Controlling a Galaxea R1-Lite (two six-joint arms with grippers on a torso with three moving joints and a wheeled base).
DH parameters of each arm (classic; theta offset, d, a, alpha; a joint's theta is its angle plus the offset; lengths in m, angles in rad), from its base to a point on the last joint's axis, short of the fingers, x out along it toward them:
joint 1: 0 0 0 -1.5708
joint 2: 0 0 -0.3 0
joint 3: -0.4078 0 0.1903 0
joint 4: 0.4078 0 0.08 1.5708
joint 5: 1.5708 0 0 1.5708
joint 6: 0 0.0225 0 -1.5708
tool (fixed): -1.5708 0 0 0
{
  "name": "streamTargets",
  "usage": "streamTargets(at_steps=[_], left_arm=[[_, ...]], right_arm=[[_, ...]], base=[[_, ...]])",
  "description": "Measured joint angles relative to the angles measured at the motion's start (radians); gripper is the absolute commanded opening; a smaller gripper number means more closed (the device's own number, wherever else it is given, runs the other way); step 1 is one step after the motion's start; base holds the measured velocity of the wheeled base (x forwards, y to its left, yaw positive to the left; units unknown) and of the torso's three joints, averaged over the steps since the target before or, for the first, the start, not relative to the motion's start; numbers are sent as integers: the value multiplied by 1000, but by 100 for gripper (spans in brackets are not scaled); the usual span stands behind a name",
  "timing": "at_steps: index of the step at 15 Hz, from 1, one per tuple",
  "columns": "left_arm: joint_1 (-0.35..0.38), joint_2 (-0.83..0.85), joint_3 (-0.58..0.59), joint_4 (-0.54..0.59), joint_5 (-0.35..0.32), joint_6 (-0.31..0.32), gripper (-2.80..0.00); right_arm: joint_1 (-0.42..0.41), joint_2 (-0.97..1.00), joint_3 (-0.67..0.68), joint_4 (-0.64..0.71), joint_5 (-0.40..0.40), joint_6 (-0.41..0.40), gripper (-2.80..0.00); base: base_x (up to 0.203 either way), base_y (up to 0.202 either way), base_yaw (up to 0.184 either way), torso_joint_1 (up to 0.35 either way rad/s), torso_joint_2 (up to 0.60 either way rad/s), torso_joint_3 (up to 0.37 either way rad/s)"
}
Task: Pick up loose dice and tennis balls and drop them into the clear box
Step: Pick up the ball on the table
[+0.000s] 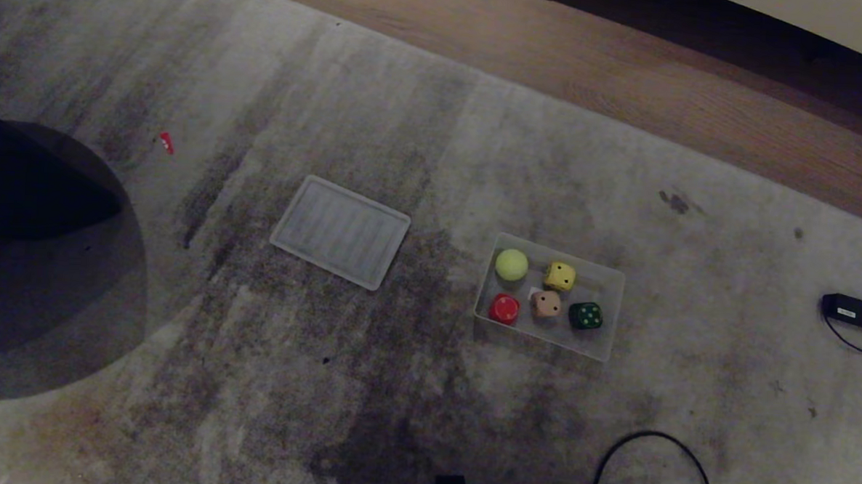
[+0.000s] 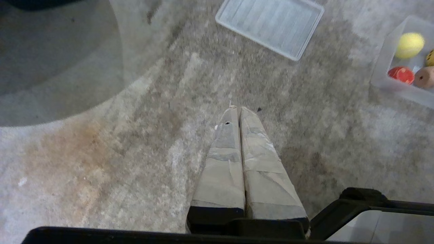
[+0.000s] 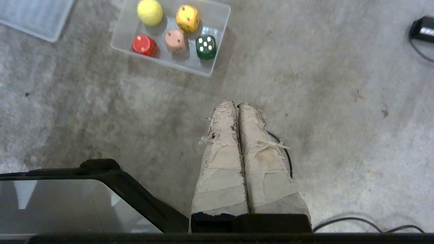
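Grey, stained carpet (image 1: 410, 386) fills most of the scene, with a strip of wooden floor (image 1: 628, 69) running along its far edge. The clear box (image 1: 613, 279) is seen lying on the carpet, right of centre in the head view. Five things are held inside it: one tennis ball (image 1: 511, 264) in the far left corner, a yellow die (image 1: 560, 276) beside it to the right, and along the near side a red die (image 1: 504, 308), a tan die (image 1: 545, 304) and a dark green die (image 1: 585, 316), in that order from left to right. Only one ball is visible; no dice or balls are seen on the carpet. A flat ribbed panel (image 1: 340, 231) of translucent plastic is laid on the carpet, apart from the box on its left. Neither arm is shown in the head view. In the left wrist view, the left gripper (image 2: 239, 109) is seen above bare carpet with its taped fingers (image 2: 223, 162) pressed together and nothing between them; the box is well apart from it, at the picture's edge, with the panel nearer the middle. In the right wrist view, the right gripper (image 3: 236, 103) is likewise closed tight and empty, its taped fingers (image 3: 222, 159) frayed; the box lies on the carpet well beyond its tips, untouched. A small black adapter (image 1: 851, 310) with its cord is seen on the carpet at far right, and a loop of black cable (image 1: 654, 455) lies near the bottom edge.
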Motion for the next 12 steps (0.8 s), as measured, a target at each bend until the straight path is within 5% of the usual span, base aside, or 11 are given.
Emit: streamTargets(at_steps=[12], left_arm=[[0, 0, 0, 0, 0, 3, -280]], right_arm=[[0, 0, 0, 0, 0, 0, -280]], base=[[0, 0, 0, 2, 2, 202]])
